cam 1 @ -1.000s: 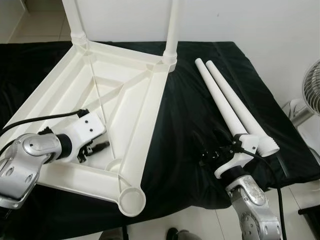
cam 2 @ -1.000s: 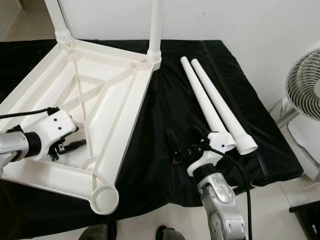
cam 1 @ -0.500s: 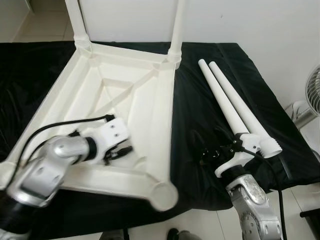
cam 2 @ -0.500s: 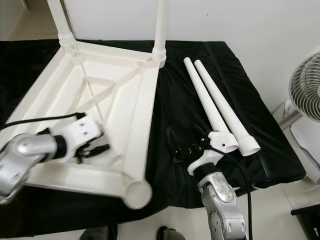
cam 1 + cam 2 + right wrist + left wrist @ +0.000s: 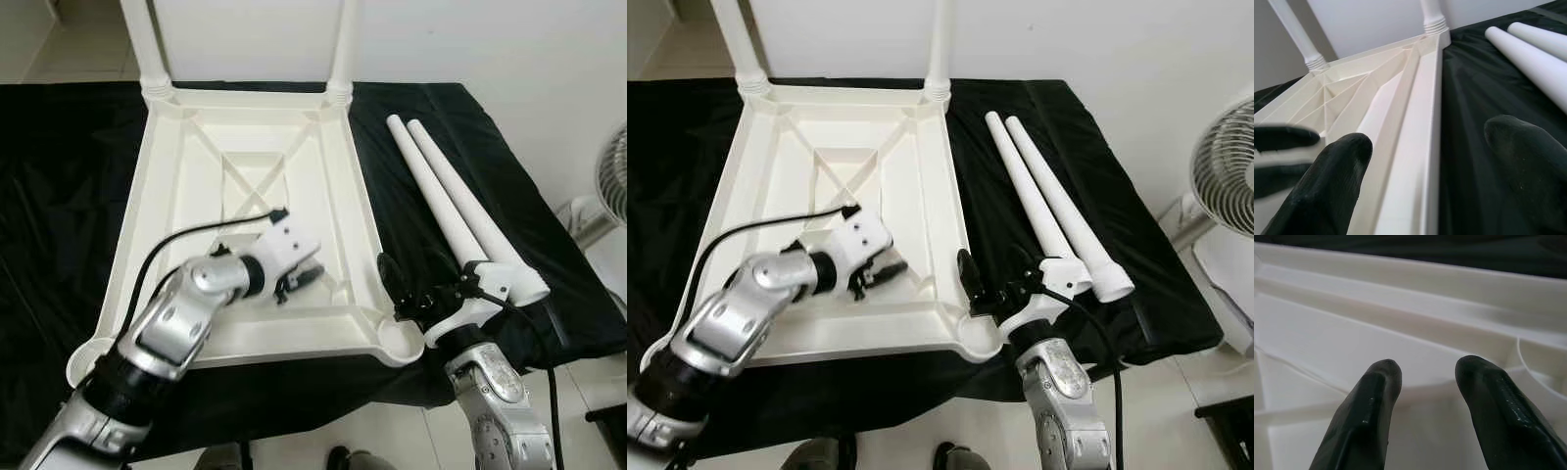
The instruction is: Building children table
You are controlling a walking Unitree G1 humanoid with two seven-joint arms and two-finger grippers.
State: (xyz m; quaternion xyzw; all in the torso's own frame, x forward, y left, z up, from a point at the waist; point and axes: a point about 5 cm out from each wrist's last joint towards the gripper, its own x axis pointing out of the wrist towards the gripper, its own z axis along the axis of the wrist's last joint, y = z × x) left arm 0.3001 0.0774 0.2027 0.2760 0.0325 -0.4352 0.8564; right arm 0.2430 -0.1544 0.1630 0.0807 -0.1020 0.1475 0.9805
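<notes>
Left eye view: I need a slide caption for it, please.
Left gripper reaches inside the upturned table top; two loose legs lie beside it.

The upturned table top [image 5: 176, 196] is plain cream-white, as are the two loose legs [image 5: 460, 211] beside the right gripper [image 5: 407, 289]. The cloth [image 5: 411, 127] beneath is solid black. Both grippers' fingers [image 5: 1371, 401] are black, on silver arms.

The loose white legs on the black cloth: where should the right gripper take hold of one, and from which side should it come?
Probably on the thick lower shaft of the nearer leg, just above its collar. The right gripper, open, sits beside that end. Come from above, fingers astride the round shaft: it lies flat on the black cloth, close against the second leg, so the side offers little room.
</notes>
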